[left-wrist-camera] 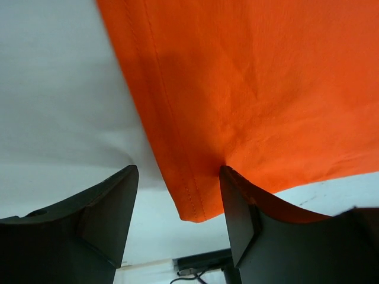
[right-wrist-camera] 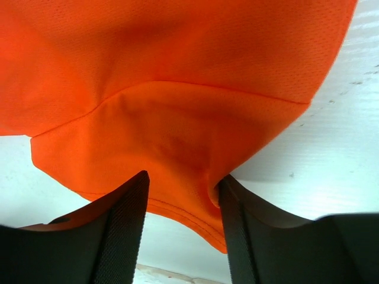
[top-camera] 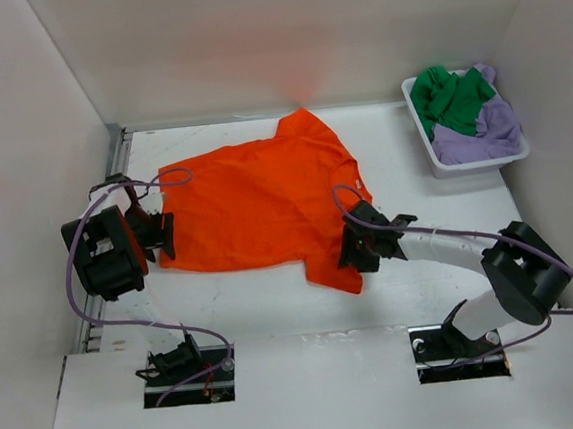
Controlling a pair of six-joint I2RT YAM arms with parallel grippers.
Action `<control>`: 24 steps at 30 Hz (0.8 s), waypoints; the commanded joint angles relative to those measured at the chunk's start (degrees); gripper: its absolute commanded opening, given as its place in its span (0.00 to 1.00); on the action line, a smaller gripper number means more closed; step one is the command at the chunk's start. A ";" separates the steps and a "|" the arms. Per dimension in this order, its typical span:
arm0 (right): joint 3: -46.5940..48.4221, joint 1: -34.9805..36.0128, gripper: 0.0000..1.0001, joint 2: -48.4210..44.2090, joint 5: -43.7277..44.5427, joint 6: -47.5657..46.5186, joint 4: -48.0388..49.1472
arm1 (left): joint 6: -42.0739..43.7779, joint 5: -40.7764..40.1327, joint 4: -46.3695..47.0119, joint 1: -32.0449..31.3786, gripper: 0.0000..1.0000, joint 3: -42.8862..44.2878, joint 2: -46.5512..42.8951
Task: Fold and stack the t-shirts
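- The orange t-shirt lies spread out and almost flat on the worktop, with its hem to the left and its collar end to the right. It looks ready for a first fold.
- The left tool stands at the near corner of the hem. Its jaws are apart, one on each side of this corner, and bare worktop shows between them, so it grips nothing yet.
- The right tool is at the near sleeve. Its jaws are wide apart with the sleeve cloth between them, and they do not pinch it.
- The two tools probably take these two points so that the near edge can be lifted evenly and laid over the far side.
- The green t-shirt and the lavender t-shirt wait crumpled in the white basket at the far right corner, well apart from the orange one.
- Nothing stands in the way of the fold. Only the purple cable of the left arm loops just beside the hem.
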 commanded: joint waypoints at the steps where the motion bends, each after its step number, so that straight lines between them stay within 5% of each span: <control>1: -3.29 0.95 0.54 1.62 -1.40 1.54 0.30 | 4.24 -0.35 -2.96 -0.81 0.54 -2.21 -1.83; 3: -3.91 1.04 0.42 1.44 -1.67 1.81 0.74 | 4.77 -0.53 -1.91 -1.34 0.47 -3.35 -1.31; 8: -4.09 0.86 0.01 -0.39 -2.72 1.28 1.01 | 3.37 -1.23 -0.59 -2.22 0.12 -1.61 0.36; 15: 0.91 -8.88 0.00 -8.84 -3.51 -4.24 0.39 | 2.49 -2.55 0.65 -2.92 0.04 11.12 2.47; 24: 14.88 -18.81 0.01 6.70 -8.34 -14.45 3.28 | 0.38 -4.04 -0.68 -6.17 0.17 29.24 15.91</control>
